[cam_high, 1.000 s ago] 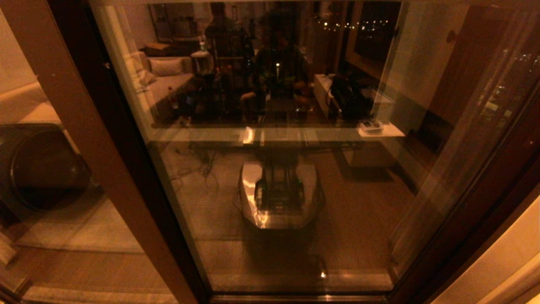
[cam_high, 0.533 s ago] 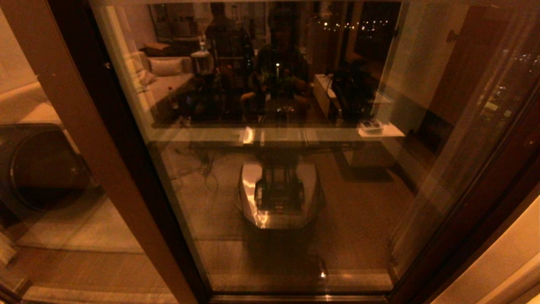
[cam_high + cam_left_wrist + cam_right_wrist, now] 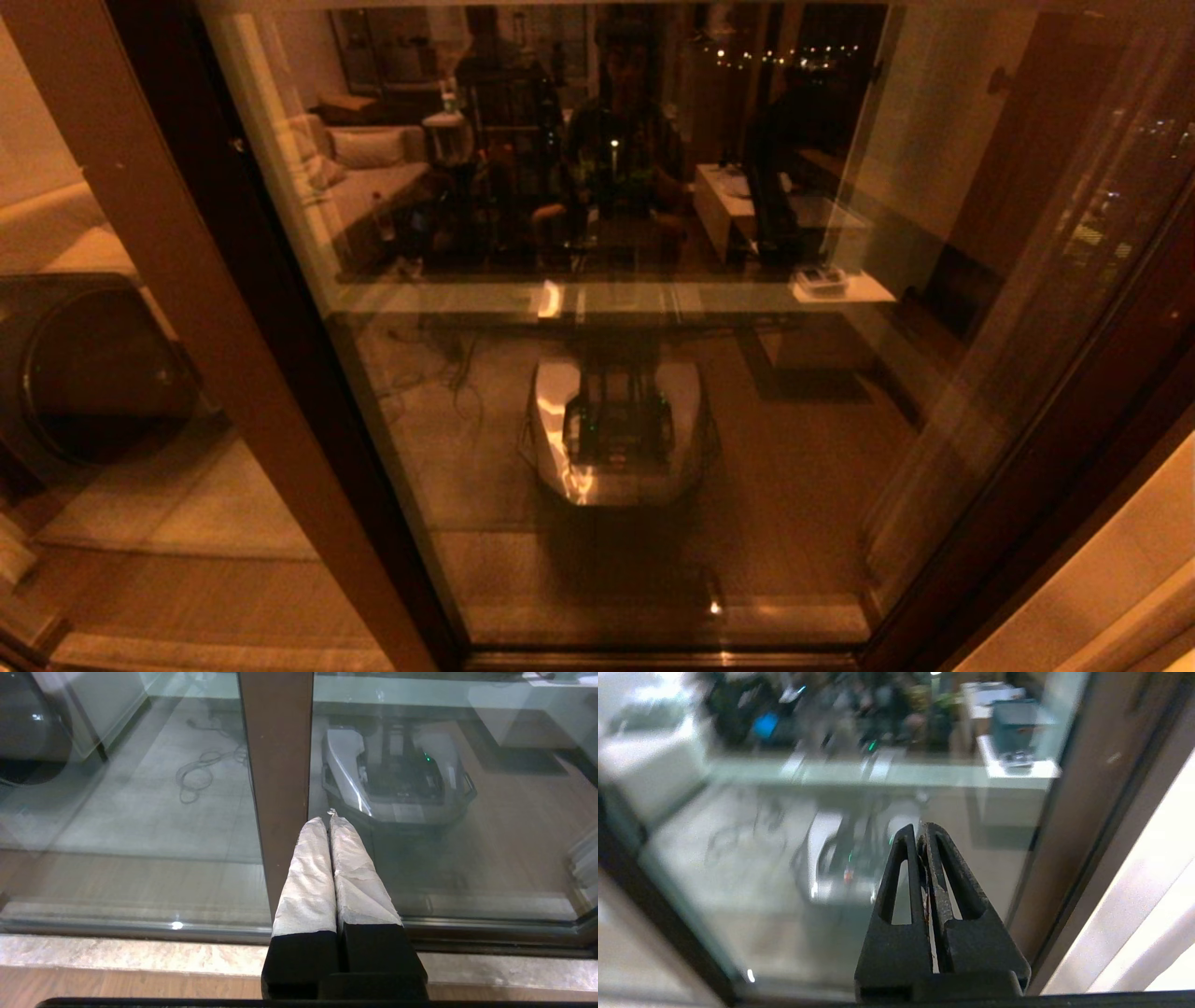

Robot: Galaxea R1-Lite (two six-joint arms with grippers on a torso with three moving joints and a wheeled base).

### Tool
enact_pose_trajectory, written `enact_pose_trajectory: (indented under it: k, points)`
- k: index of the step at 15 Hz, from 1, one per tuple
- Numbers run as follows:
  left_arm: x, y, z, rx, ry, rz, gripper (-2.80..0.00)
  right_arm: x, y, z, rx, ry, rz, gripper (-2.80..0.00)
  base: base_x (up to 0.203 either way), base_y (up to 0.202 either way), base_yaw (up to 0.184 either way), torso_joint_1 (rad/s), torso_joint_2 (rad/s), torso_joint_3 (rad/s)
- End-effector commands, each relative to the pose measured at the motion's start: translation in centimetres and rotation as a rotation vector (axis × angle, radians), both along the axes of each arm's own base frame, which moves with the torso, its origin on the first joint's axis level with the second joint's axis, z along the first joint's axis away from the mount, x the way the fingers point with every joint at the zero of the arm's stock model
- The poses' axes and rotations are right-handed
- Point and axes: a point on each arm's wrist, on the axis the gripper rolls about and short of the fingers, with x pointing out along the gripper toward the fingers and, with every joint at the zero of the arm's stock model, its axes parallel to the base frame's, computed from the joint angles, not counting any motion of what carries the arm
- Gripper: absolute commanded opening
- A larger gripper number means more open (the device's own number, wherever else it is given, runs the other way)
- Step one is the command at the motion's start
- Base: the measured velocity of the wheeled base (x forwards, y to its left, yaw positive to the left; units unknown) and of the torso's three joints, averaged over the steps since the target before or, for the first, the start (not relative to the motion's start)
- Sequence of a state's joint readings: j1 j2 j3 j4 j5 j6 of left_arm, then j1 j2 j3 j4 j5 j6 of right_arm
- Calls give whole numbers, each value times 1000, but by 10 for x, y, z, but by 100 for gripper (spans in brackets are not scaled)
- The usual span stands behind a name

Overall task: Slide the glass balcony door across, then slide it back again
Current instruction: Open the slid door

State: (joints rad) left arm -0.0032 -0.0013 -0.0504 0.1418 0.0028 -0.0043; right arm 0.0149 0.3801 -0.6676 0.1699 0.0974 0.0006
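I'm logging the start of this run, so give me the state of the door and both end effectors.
Tall brown-framed glass balcony door: standing across the opening, untouched.
Left end effector, tape-wrapped fingers: shut, empty, in front of the brown upright rail.
Right end effector, black fingers: shut, empty, facing the glass.

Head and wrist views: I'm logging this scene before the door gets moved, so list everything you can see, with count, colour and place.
glass balcony door: one, reflective pane in a dark brown frame, fills the middle of the head view, standing shut.
narrower glass pane: one, brown-framed, on the robot's left of the door.
brown upright rail: one, between the two panes, straight ahead of the left gripper.
stone sill: one, pale, along the foot of the glass.
wall: one, cream, at the robot's right.
left gripper: one, fingers wrapped in pale tape, shut, pointing at the rail, holding nothing.
right gripper: one, black, shut, pointing at the door's glass, holding nothing.
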Motion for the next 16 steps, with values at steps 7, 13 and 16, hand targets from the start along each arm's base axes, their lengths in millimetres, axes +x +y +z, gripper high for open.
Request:
enact_pose_trajectory:
  k: [7,13,16]
  points:
    - [0,0,0,0,0,0,-280,166,-8,94,-5,115,-207,-280,0,0,0,0,0,0]
    - [0,0,0,0,0,0,-280,206,-47,83,-95,424,-529,-280,0,0,0,0,0,0]
    - [0,0,0,0,0,0,-280,222,-70,90,-62,432,-555,-280,0,0,0,0,0,0]
